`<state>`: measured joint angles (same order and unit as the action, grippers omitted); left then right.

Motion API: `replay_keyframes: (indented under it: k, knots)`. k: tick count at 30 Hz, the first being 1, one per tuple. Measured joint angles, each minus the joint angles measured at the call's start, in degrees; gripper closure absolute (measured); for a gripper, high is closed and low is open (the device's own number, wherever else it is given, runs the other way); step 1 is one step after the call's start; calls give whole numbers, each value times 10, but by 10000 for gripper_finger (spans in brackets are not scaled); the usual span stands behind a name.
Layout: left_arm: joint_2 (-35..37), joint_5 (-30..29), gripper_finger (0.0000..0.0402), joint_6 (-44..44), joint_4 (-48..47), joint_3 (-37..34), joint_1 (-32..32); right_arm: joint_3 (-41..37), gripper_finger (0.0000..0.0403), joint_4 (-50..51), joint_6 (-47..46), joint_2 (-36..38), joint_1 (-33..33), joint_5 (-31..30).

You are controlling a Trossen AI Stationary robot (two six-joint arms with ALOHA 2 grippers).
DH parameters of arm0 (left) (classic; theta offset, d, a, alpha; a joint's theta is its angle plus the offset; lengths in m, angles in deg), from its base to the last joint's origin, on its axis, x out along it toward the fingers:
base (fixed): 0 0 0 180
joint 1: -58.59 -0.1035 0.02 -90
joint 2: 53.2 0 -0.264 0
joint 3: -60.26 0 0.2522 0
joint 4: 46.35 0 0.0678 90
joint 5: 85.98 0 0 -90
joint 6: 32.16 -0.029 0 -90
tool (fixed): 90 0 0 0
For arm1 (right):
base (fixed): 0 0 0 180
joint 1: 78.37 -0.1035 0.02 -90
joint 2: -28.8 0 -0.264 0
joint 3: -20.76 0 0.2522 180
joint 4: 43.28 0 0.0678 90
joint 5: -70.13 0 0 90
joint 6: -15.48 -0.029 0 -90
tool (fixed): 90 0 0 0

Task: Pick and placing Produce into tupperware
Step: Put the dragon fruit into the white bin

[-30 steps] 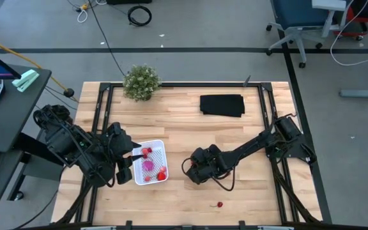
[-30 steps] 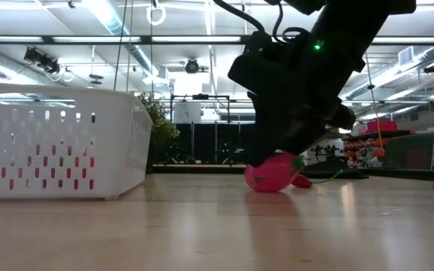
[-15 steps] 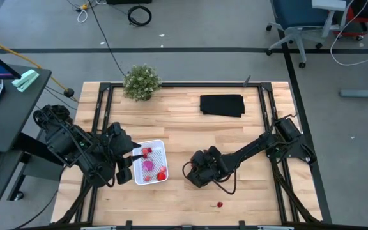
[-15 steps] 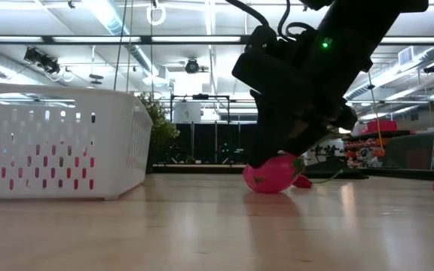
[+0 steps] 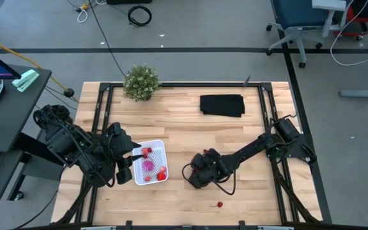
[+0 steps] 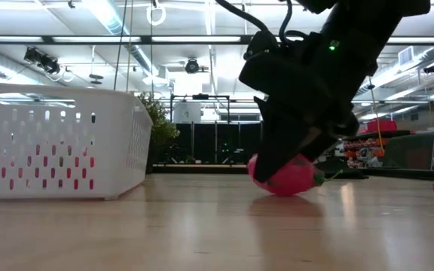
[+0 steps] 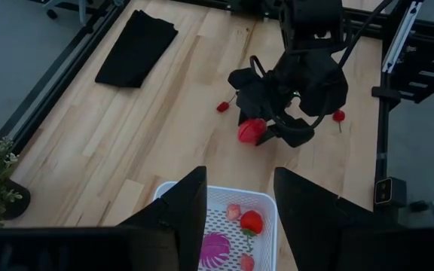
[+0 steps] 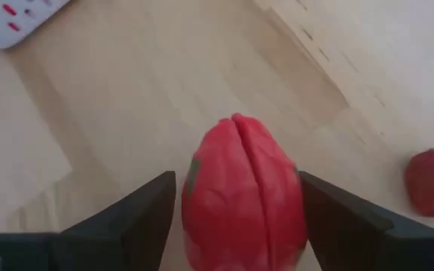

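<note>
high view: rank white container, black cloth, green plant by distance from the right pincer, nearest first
From the right pincer:
1. White container, beside it toward the left arm.
2. Black cloth, at the table's far side.
3. Green plant, at the far-left corner.

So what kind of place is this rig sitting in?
Probably a robotics lab or open workshop: the wooden table stands on a bare grey floor with loose cables, an office chair sits nearby, and the low view shows long ceiling light strips over a large open hall.
</note>
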<state>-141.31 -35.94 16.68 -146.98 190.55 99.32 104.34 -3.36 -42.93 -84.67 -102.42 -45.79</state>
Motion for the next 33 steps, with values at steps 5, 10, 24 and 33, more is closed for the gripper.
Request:
replay_keyframes:
  k: [5, 10, 24, 33]
  knots:
    - [0, 0, 239, 0, 0, 0, 0, 0, 131, 0, -1, 0, 0, -6]
    - [0, 0, 239, 0, 0, 0, 0, 0, 151, 0, -27, 1, 0, -7]
    - [0, 0, 239, 0, 0, 0, 0, 7, 165, -65, 16, 4, 2, -10]
    - [0, 0, 239, -1, 0, 0, 0, 84, 170, -64, 96, 22, 37, -78]
